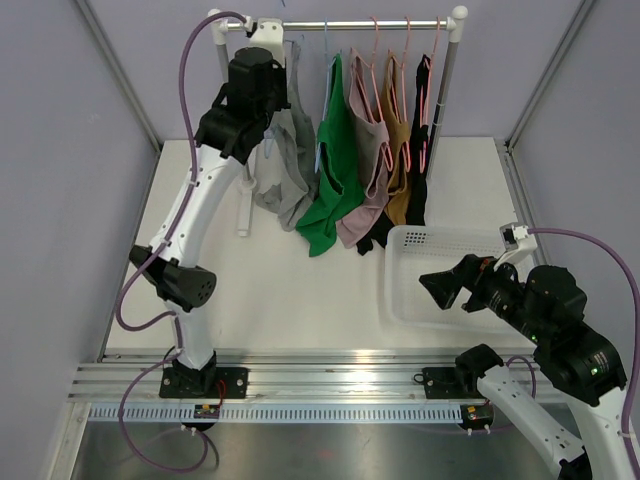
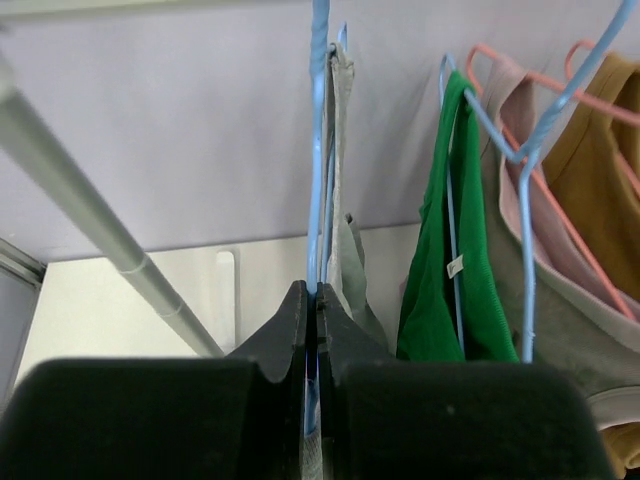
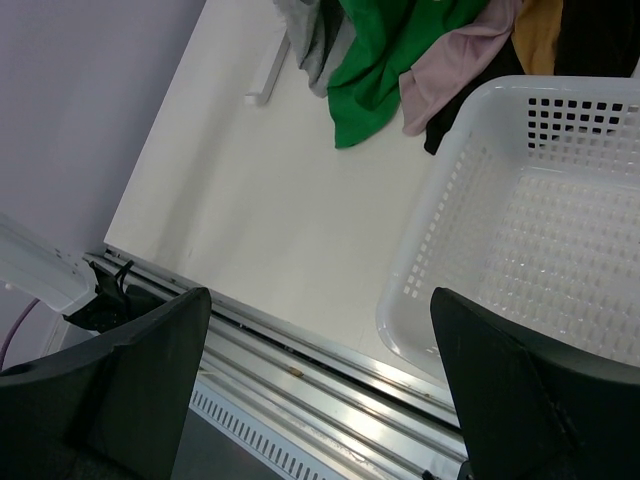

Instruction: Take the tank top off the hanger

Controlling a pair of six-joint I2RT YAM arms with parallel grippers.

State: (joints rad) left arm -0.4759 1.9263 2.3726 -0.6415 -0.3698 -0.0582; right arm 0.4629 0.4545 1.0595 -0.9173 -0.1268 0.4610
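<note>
Walls point(image 1: 60, 150) close in the table point(image 1: 280, 290) on the left, right and back. Open white surface runs from the hanging hems to the near edge, left of the basket point(image 1: 400, 290). That white mesh basket sits at the table's near right, showing only its perforated floor and sides. On the rail point(image 1: 360, 24) hang five garments: the gray tank top point(image 1: 285, 170) leftmost, then a green top point(image 1: 335, 170), a pink top point(image 1: 365, 190), a mustard top point(image 1: 397, 150) and a black top point(image 1: 420, 150). The left gripper point(image 2: 316, 300) is pressed together on the wire of the blue hanger point(image 2: 317, 150) carrying the gray tank top, near the rail's left end. The right gripper point(image 3: 320, 295) is spread wide above the basket's near left rim, holding nothing.
</note>
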